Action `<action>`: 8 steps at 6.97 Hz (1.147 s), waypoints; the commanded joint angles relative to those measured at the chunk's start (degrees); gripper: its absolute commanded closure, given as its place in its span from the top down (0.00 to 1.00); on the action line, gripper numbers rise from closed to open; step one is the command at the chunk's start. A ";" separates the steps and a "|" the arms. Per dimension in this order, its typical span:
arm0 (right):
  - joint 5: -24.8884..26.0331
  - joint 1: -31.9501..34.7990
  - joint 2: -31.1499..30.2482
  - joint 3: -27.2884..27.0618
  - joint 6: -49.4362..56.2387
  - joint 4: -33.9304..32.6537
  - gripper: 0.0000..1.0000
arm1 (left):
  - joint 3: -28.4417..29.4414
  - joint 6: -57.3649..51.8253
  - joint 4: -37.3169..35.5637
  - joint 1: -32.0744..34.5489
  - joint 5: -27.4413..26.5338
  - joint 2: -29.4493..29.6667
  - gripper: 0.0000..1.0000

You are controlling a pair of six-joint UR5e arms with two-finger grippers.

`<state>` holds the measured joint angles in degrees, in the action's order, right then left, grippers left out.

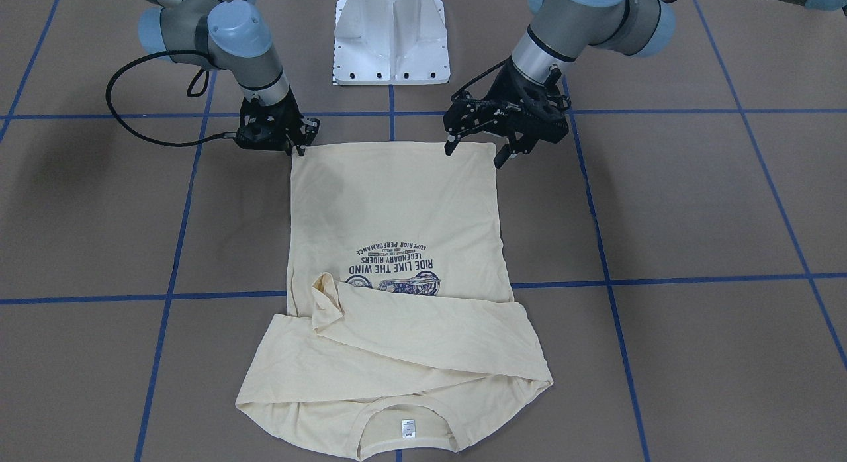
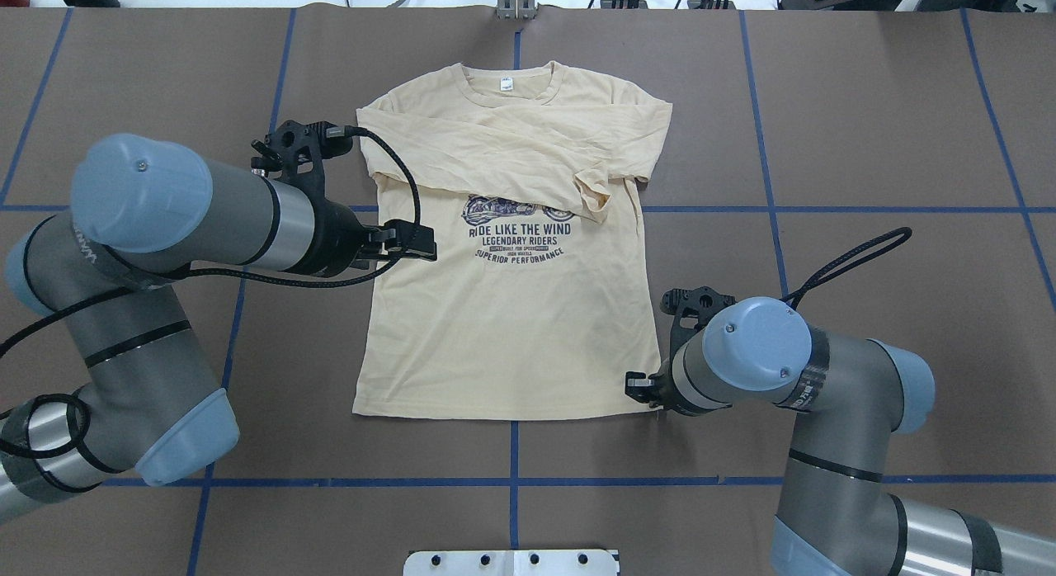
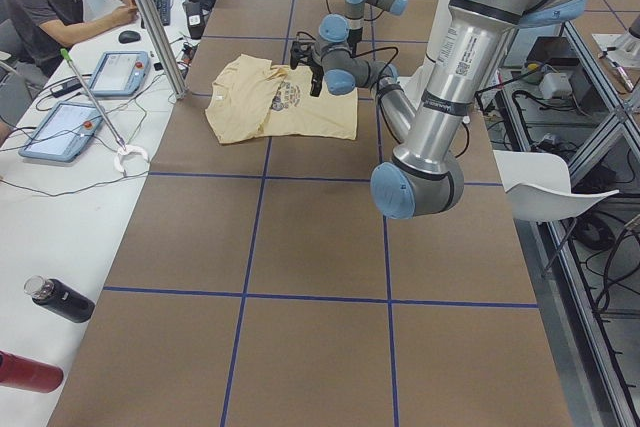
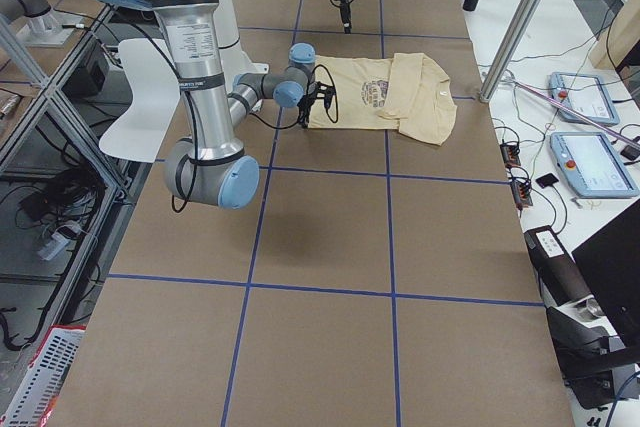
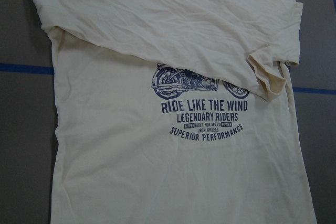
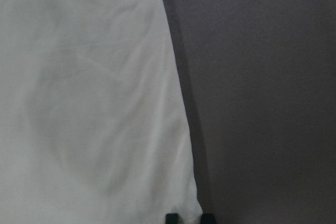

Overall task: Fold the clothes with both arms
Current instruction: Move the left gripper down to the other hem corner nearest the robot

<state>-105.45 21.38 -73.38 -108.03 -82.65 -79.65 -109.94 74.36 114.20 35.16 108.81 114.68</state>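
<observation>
k: while the t-shirt (image 2: 503, 337) lies flat and print-up on the brown table (image 2: 866, 147), where is the right gripper (image 1: 299, 146)?

m: down at the hem corner on the robot's right. wrist view: its fingertips (image 6: 171, 217) are still closing, with the corner of the cloth between them, not yet pinched.

k: and the left gripper (image 1: 474, 153)?

m: fingers spread wide, holding nothing. it hangs raised above the cloth, not touching. the front view puts it over the other hem corner. its wrist camera looks down on the navy print (image 5: 202, 108) from well above.

k: shirt layout?

m: collar and neck tag (image 2: 505, 83) at the edge far from the robot, hem toward the base. one long sleeve (image 2: 495, 159) is folded across the chest, its cuff overlapping the edge of the motorcycle graphic. hem edge straight, body smooth.
</observation>
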 commanded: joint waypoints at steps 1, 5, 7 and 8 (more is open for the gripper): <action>-0.02 -0.02 0.08 0.10 0.03 -0.24 0.00 | 0.08 0.00 0.06 0.00 0.00 0.01 0.99; -1.33 2.52 1.22 -2.69 -0.75 -0.15 0.00 | -0.53 3.23 -0.20 -0.78 -0.44 0.01 0.99; -3.44 3.93 1.22 -4.11 -0.84 -0.42 0.00 | -0.45 4.83 -0.47 -4.12 -3.23 -0.34 0.99; -3.44 4.02 1.05 -6.81 -0.85 -3.03 0.00 | -0.54 5.70 -0.73 -4.57 -5.51 -3.03 0.99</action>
<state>-108.65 25.00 -72.26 -112.52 -83.45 -80.69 -110.41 79.12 113.73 31.54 105.78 113.69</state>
